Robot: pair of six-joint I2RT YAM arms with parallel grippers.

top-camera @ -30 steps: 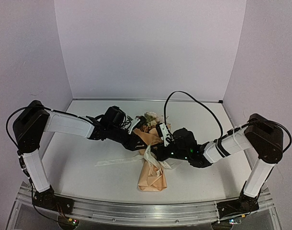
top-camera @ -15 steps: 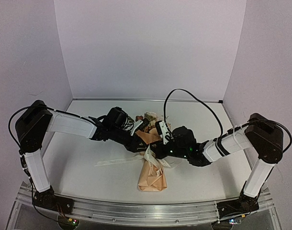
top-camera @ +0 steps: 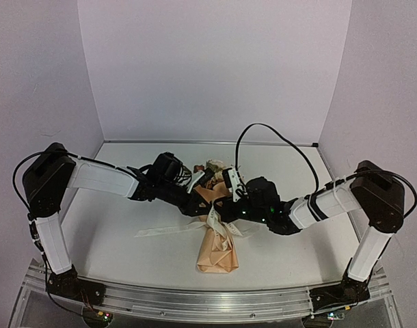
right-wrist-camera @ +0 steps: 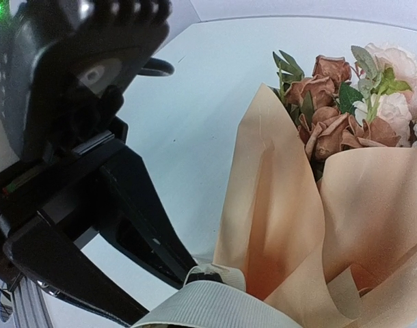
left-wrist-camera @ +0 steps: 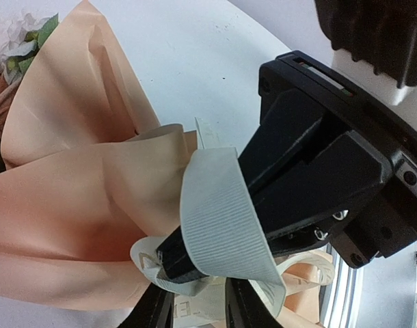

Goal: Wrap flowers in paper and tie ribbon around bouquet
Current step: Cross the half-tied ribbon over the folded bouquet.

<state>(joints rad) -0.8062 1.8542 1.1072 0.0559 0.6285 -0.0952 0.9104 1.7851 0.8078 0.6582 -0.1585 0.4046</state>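
The bouquet lies mid-table, its tan paper [top-camera: 219, 253] cone pointing toward me, and the white and rusty flowers [top-camera: 212, 166] [right-wrist-camera: 331, 102] show at the far end. The cream ribbon [top-camera: 164, 231] crosses the cone's waist, trailing left on the table. My right gripper [top-camera: 218, 209] [left-wrist-camera: 169, 265] is shut, with the ribbon [left-wrist-camera: 219, 225] looped over its tip and pinched there. My left gripper [top-camera: 207, 205] [left-wrist-camera: 195, 316] meets it from the left. Its jaws stand slightly apart, with a lettered stretch of ribbon between them. In the right wrist view the ribbon [right-wrist-camera: 202, 307] covers my own fingers.
The bouquet rests on a white table [top-camera: 126, 205] enclosed by pale lilac walls on three sides. A black cable [top-camera: 277, 143] arcs over the right arm. The two wrists are almost touching above the cone. An aluminium rail [top-camera: 195, 301] runs along the near edge.
The left jaws have narrowed around the ribbon. The left arm has reached a little further right and the right wrist has edged left and away, so the grippers are closer together.
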